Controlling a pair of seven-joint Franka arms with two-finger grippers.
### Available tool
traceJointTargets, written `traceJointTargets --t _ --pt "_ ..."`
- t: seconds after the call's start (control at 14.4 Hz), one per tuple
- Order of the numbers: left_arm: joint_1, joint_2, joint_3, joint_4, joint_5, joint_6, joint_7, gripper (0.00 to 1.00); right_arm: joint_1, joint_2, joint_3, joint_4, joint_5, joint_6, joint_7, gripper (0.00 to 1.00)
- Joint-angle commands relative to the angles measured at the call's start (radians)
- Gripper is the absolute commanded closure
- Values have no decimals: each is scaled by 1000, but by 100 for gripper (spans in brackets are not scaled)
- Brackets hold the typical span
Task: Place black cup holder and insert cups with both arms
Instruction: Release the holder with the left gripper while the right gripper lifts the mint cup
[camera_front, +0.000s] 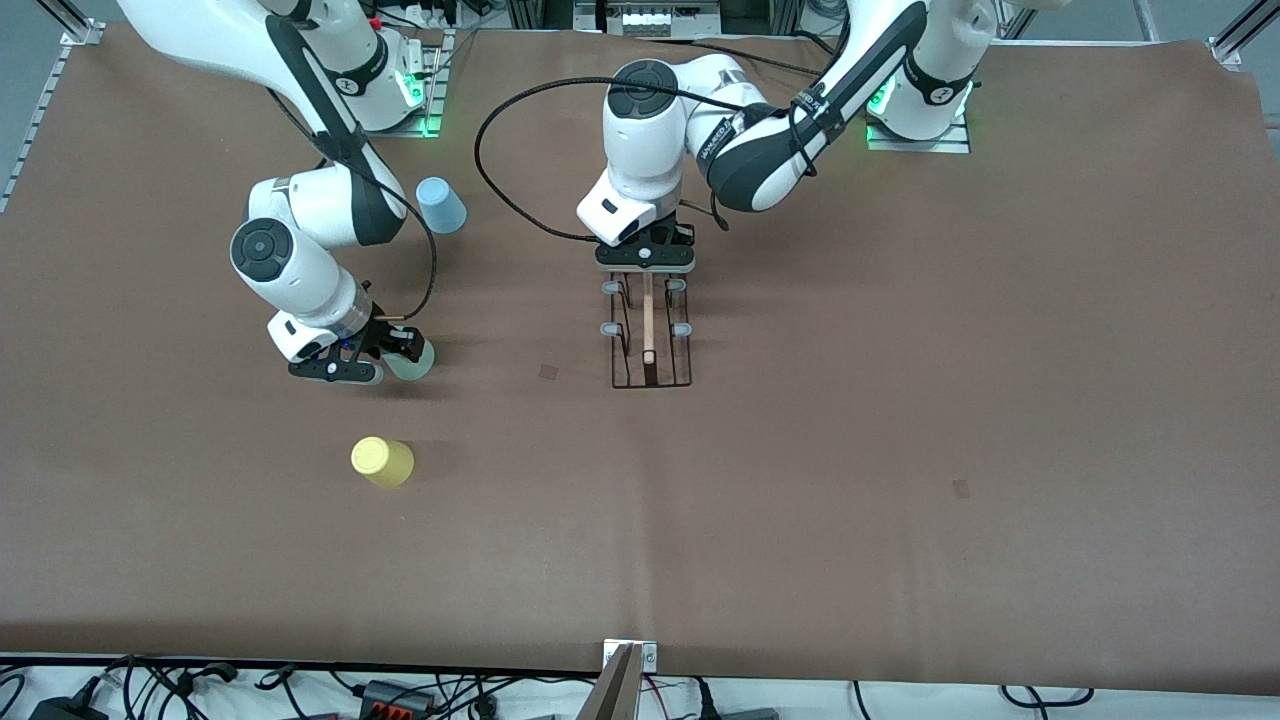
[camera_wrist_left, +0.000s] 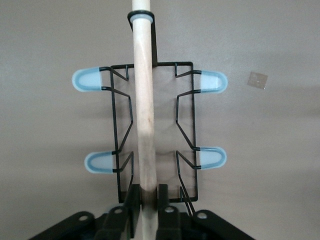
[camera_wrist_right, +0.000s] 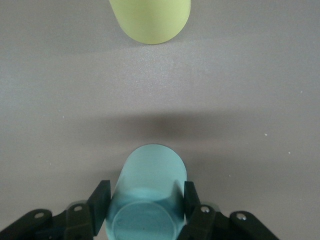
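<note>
While brown paper (camera_front: 900, 450) covered the table, the right gripper (camera_wrist_right: 145, 210) clasped the mint cup (camera_wrist_right: 148, 195) and the left gripper (camera_wrist_left: 145, 202) pinched the rack's wooden handle (camera_wrist_left: 144, 110).

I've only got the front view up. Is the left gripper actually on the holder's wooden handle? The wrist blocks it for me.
Observer: Yes. In the left wrist view the left gripper is shut on the wooden handle of the black cup holder.
Operator: And the right one, has it got the mint cup?
Observer: The right wrist view shows the right gripper with a finger on each side of the mint green cup.
Operator: Anything ahead of it?
Observer: The yellow cup, standing apart on the table.
</note>
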Motion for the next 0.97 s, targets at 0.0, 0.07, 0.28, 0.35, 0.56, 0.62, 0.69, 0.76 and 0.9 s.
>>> traceJointTargets --t 0.0,0.07,0.28,0.35,0.56,0.62,0.69,0.76,0.9 --pt "0 -17 1 34 32 -24 -7 3 5 -18 4 -15 -8 13 26 82" --pt "2 -42 3 42 32 -60 -7 0 5 -19 4 -13 -8 11 19 82" --pt "6 -80 -3 135 34 -285 54 0 5 -58 4 -1 -8 -51 12 82" --pt "6 -85 -2 192 32 -385 125 0 4 -82 4 9 -8 -93 12 83" --pt "43 -94 14 281 37 -588 413 0 4 -173 7 31 -2 -235 23 84" --pt "75 -114 12 286 40 -614 500 0 5 -199 11 52 2 -271 43 85" --pt "113 -135 9 285 40 -630 588 0 5 -217 40 98 2 -332 93 85" --pt "153 -155 6 285 40 -645 679 0 5 -223 74 152 2 -399 158 85" --pt "236 -195 6 288 40 -683 877 0 7 -223 144 244 2 -493 296 85"
